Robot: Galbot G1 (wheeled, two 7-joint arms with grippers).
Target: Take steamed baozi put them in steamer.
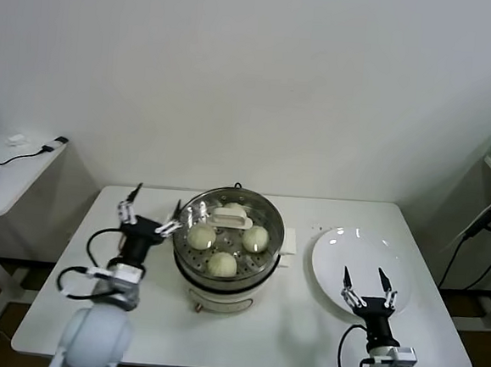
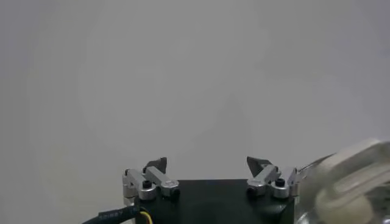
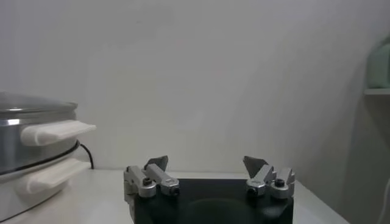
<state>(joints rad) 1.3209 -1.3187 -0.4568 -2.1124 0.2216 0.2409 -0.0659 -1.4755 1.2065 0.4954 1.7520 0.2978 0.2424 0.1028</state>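
1. Baozi [image 1: 222, 264]: four cream buns inside the steamer [image 1: 227, 269], resting on its tray; one toward the robot, one on each side at [image 1: 201, 236] and [image 1: 255, 238], one at the far edge, partly hidden behind a white handle [image 1: 229, 221].
2. White handle: lying across the pot's far half, seemingly on a glass lid; hard to tell for sure.
3. Steamer: shiny steel pot on a cream base, standing mid-bench [image 1: 157, 330], between the two arms.
4. Left pincer [image 1: 151, 210]: spread wide, gripping nothing, raised just beside the steamer's left rim, its right finger [image 1: 171, 223] close to the rim; contact cannot be judged.
5. Left wrist view: fingers [image 2: 155, 165] apart, bare wall beyond, blurred pot edge [image 2: 347, 182] at one side.
6. Right pincer [image 1: 370, 284]: spread wide, holding nothing, hovering over the near edge of the plate [image 1: 343, 242].
7. Plate: white, flat, right of the steamer, apart from it.
8. Right wrist view: fingers [image 3: 156, 163] apart, steamer's side handle [image 3: 55, 131] off to one side.
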